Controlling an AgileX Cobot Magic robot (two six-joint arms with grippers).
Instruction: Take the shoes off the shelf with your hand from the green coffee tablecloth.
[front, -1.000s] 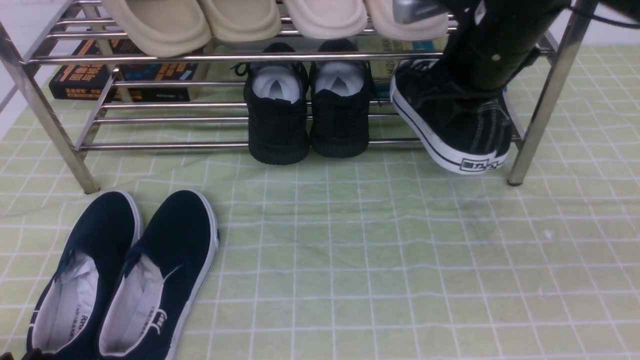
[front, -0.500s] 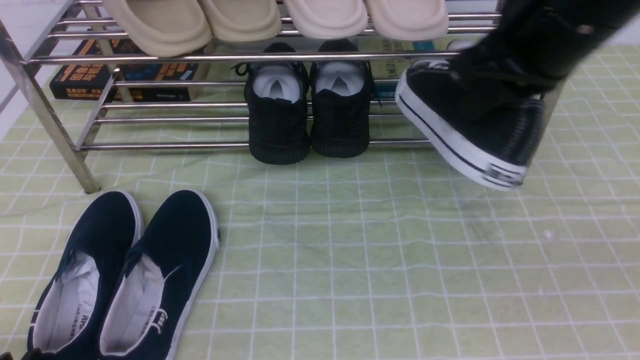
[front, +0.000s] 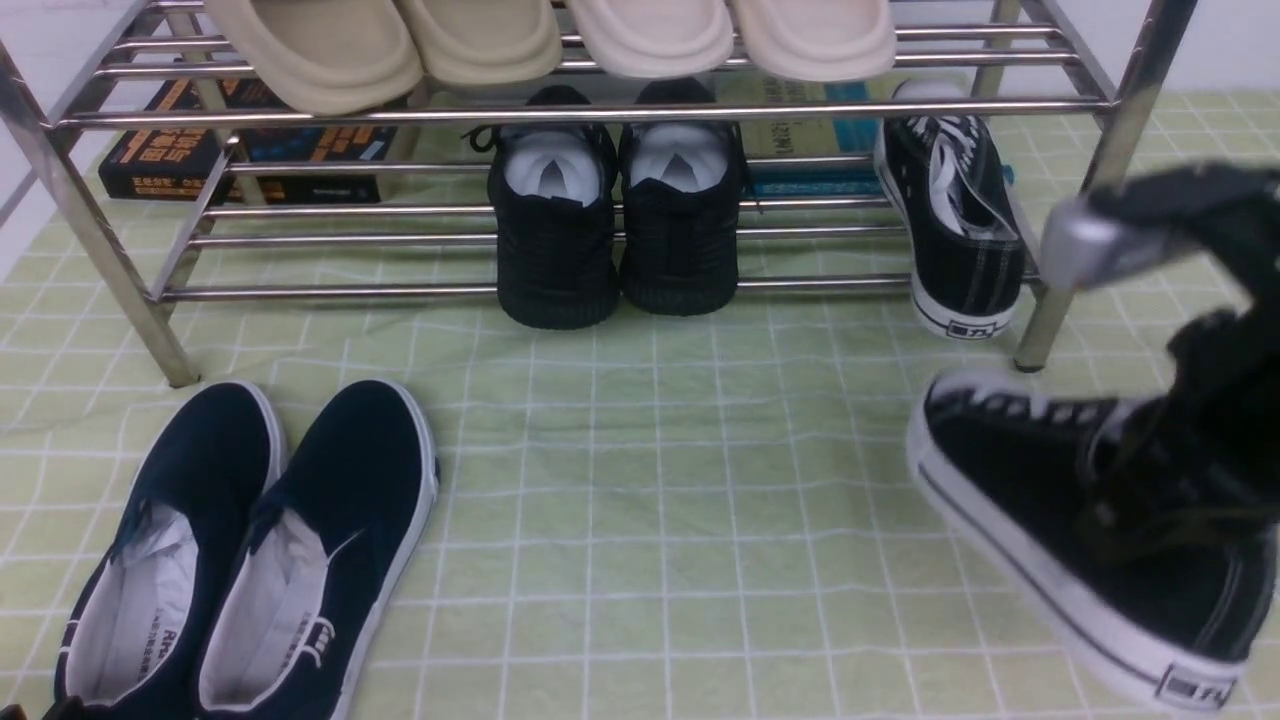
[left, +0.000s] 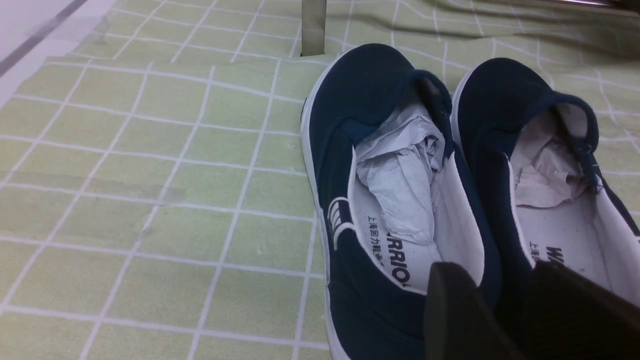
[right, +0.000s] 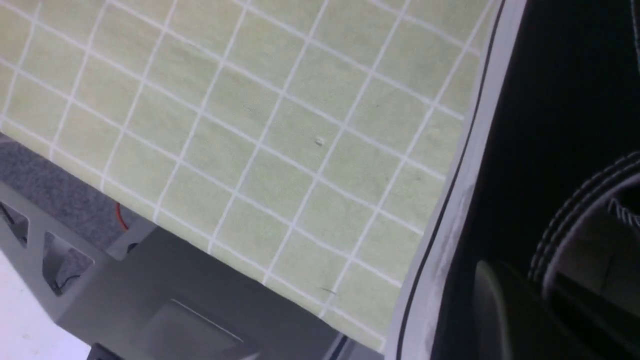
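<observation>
My right gripper is shut on the collar of one black canvas sneaker and holds it tilted, toe up, low over the pale green tablecloth at the front right, off the shelf. The right wrist view shows its white-edged sole and black side, with my gripper pinching the wall. The second canvas sneaker stays on the lower tier of the steel shelf, at its right end. My left gripper is open and hovers over the heels of the navy slip-ons.
Navy slip-ons lie on the cloth at the front left. Black knit sneakers stand mid lower tier, beige slippers on the top tier, books behind. The shelf's right leg stands near the held shoe. The table's front edge shows below it.
My right arm has pulled the canvas sneaker out of the shelf, toward the front and right. The second sneaker behind it has come into view. The left arm is still.
</observation>
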